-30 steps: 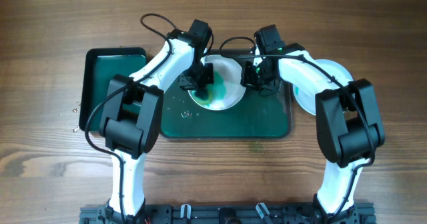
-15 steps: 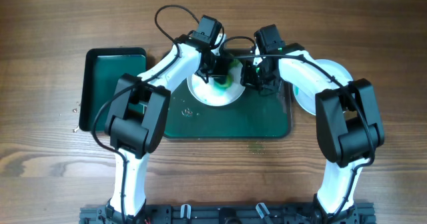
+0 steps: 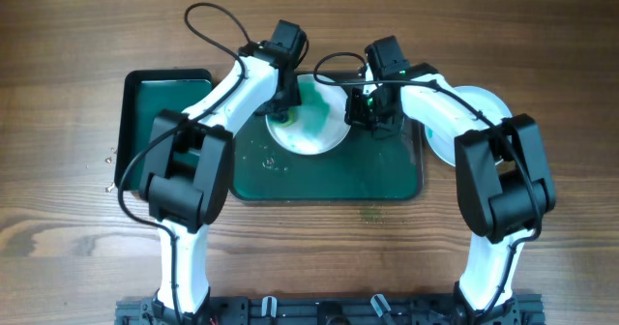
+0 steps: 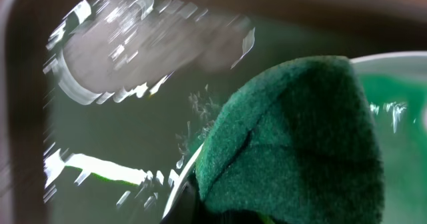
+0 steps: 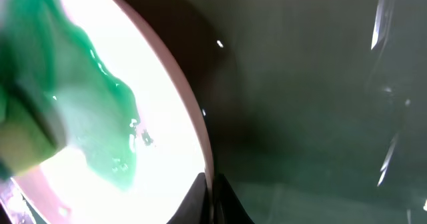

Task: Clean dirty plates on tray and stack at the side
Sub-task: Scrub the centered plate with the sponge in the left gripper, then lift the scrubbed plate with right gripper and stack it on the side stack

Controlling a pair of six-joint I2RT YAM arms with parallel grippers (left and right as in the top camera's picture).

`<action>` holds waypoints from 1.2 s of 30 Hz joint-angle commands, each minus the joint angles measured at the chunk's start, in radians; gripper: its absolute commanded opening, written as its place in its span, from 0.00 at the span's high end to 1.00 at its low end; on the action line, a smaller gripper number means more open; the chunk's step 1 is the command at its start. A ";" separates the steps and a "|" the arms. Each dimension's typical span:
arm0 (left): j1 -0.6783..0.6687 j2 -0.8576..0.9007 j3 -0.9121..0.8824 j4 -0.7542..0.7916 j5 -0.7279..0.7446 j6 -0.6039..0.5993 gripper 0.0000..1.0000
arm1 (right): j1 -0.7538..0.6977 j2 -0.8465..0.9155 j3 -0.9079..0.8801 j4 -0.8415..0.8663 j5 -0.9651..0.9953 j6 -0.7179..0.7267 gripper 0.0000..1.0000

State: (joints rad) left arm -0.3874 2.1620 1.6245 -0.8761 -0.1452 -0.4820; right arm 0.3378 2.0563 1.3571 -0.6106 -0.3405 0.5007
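A white plate [image 3: 314, 132] smeared with green paint lies at the back of the large dark green tray [image 3: 368, 170]. My left gripper [image 3: 283, 104] is shut on a green sponge [image 4: 293, 144] and presses it on the plate's left edge. The plate's rim [image 4: 393, 56] shows beside the sponge in the left wrist view. My right gripper [image 3: 366, 107] is shut on the plate's right rim; its fingers [image 5: 200, 201] pinch that rim in the right wrist view. The plate [image 5: 80, 117] there carries a wet green smear. More white plate [image 3: 476, 107] lies off the tray to the right, partly under my right arm.
A smaller, narrower black-rimmed green tray [image 3: 166, 122] stands left of the large tray. Small wet spots [image 3: 271, 162] lie on the large tray in front of the plate. Bare wooden table [image 3: 319, 248] surrounds the trays.
My left gripper swept the sponge right across the plate's back, then back to its left edge. The green smear has spread thinner. My right gripper has kept its grip on the rim.
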 commanded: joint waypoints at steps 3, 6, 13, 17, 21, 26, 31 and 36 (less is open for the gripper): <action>0.080 -0.167 -0.014 -0.138 0.093 -0.020 0.96 | -0.010 0.019 -0.011 -0.019 0.027 -0.039 0.96; 0.119 -0.216 -0.014 -0.198 0.213 -0.019 0.96 | -0.010 0.013 -0.011 -0.021 0.031 -0.073 0.96; 0.161 -0.240 -0.014 -0.231 0.234 -0.019 0.96 | -0.002 -0.086 -0.011 -0.059 0.183 -0.138 0.96; 0.158 -0.240 -0.014 -0.228 0.234 -0.020 0.96 | 0.043 -0.208 -0.011 -0.113 0.418 -0.137 0.96; 0.158 -0.240 -0.014 -0.229 0.234 -0.020 0.96 | 0.106 -0.311 -0.011 -0.156 0.650 -0.133 0.96; 0.158 -0.240 -0.014 -0.228 0.231 -0.020 0.96 | 0.218 -0.417 -0.011 -0.216 0.995 -0.132 0.96; 0.158 -0.240 -0.014 -0.228 0.222 -0.019 0.96 | 0.326 -0.491 -0.011 -0.267 1.270 -0.134 0.96; 0.158 -0.240 -0.014 -0.228 0.222 -0.019 0.96 | 0.411 -0.531 -0.011 -0.276 1.487 -0.200 0.96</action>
State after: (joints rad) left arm -0.2279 1.9308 1.6146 -1.1042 0.0738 -0.4885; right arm 0.7063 1.5711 1.3411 -0.8860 0.8787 0.3592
